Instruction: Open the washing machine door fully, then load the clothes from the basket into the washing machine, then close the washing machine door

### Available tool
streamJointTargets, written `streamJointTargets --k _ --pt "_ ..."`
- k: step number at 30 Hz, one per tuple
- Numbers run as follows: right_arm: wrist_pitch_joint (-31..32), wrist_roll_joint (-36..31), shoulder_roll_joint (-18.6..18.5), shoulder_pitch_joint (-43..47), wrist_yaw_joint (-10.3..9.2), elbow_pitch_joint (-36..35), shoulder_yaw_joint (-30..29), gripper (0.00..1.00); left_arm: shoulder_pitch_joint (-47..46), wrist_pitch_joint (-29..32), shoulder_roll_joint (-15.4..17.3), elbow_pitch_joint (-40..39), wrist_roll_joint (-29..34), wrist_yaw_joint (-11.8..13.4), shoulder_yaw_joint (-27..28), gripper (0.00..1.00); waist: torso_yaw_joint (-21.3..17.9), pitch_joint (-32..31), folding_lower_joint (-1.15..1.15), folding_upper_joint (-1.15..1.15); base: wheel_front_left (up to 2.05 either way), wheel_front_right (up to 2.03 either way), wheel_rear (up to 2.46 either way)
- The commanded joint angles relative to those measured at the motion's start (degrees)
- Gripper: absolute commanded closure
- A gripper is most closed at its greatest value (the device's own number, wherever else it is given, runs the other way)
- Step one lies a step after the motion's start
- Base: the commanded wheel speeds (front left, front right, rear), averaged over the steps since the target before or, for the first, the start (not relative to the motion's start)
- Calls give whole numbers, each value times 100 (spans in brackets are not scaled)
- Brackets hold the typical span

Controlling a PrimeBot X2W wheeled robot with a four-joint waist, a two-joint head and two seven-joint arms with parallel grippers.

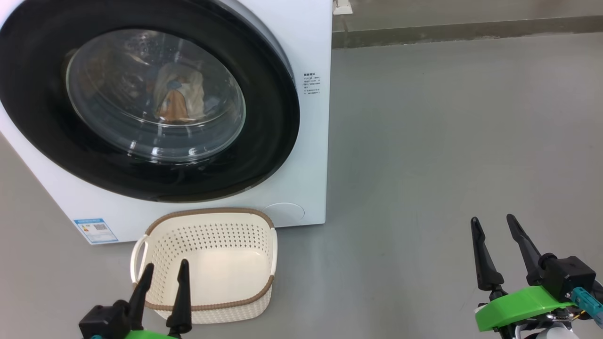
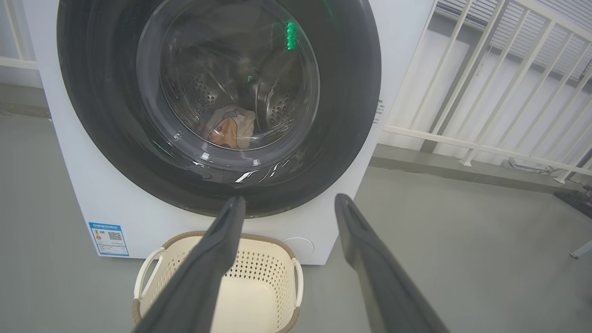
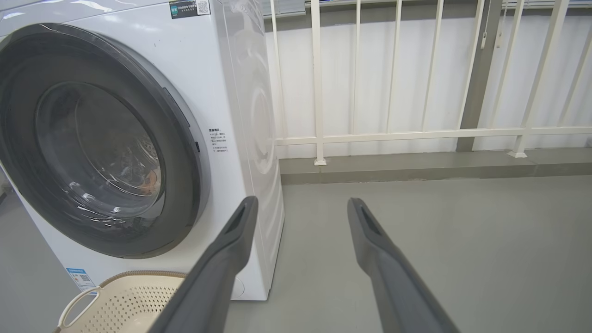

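Okay, head view: washing machine door (image 1: 42,108) sits shut, flat against the front of the washing machine (image 1: 311,42), with its glass bowl facing the robot. Clothes (image 1: 176,96) lie in the drum behind the glass. A cream piece with an orange figure is plain, and a small blue patch on it is possibly the second garment, but glare blurs it. Blue label (image 1: 95,230) is on the machine's lower left corner.

The basket (image 1: 207,219) stands upright on the grey floor (image 1: 447,141) just in front of the machine, below the door. Its mouth faces up, its long axis runs left-right along the machine front, and its cream bottom shows.

Left wrist view adds the steel perforated drum (image 2: 203,92) behind the glass and both white loop handles of the basket (image 2: 259,266), one at each short end. Right wrist view sees the machine at an angle, so it gives the white side panel and a white railing (image 3: 416,134) along the wall behind.

Left gripper (image 1: 167,263) hangs over the basket's near edge with its fingers spread apart, holding nothing and touching nothing; its own camera shows the same wide gap (image 2: 289,198). Right gripper (image 1: 492,219) hangs over bare floor well to the right of the machine, fingers also spread and empty, which its wrist view confirms (image 3: 301,200).
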Motion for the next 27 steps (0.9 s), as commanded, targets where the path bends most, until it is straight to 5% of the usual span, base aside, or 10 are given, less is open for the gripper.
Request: streamJointTargets --k 1,27 --pt "-26 28 -13 -111 -33 -122 167 0 -74 -37 74 -111 -38 -15 150 0 2 0 0 0 0 0 0" --pt "-26 50 -13 -107 -33 -86 149 0 -50 -37 157 -95 -454 -15 99 0 18 25 0 0 0 0 0"
